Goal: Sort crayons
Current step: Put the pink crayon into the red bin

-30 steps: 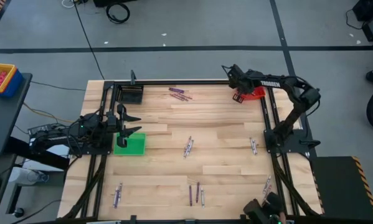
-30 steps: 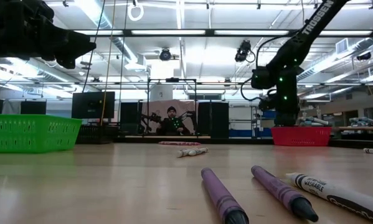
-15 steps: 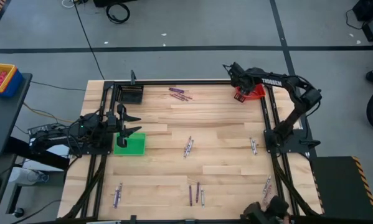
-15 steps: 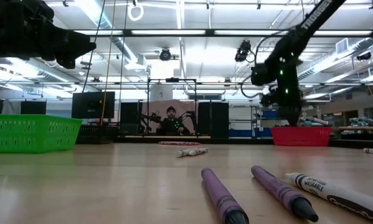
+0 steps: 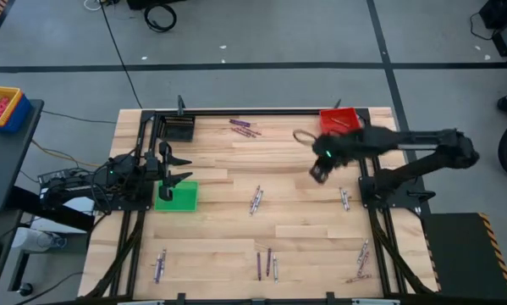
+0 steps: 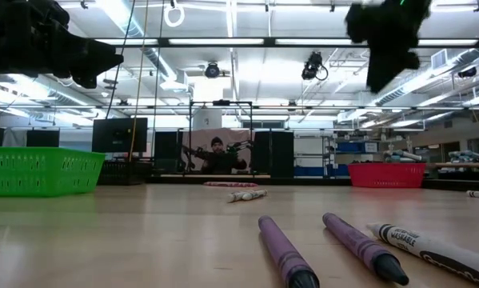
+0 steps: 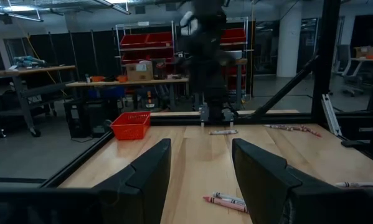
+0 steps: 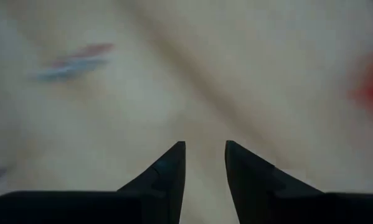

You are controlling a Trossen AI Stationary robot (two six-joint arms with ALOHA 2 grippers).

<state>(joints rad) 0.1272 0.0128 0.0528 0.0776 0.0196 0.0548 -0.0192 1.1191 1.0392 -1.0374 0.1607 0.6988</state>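
Observation:
Crayons lie scattered on the wooden table: a purple group (image 5: 245, 127) at the far side, a pair (image 5: 255, 200) in the middle, a small group at the right, and several along the near edge (image 5: 266, 264). Close to the low camera lie two purple crayons (image 6: 283, 252) and a white one (image 6: 431, 248). My right gripper (image 5: 318, 172) hangs open above the table, right of the middle, with nothing between its fingers (image 8: 205, 149). My left gripper (image 5: 184, 168) waits open at the left, above the green basket (image 5: 177, 195), also with nothing in it (image 7: 202, 155).
A red bin (image 5: 338, 120) stands at the far right corner and a black bin (image 5: 179, 129) at the far left. Black frame rails run along the table's left, right and far sides. A person sits in the room beyond the table (image 6: 216, 154).
My right gripper has swung away from the red bin at the far right corner, toward the near edge and the table's middle, and has risen and tipped to point less steeply down. The left arm and the crayons on the table have kept still.

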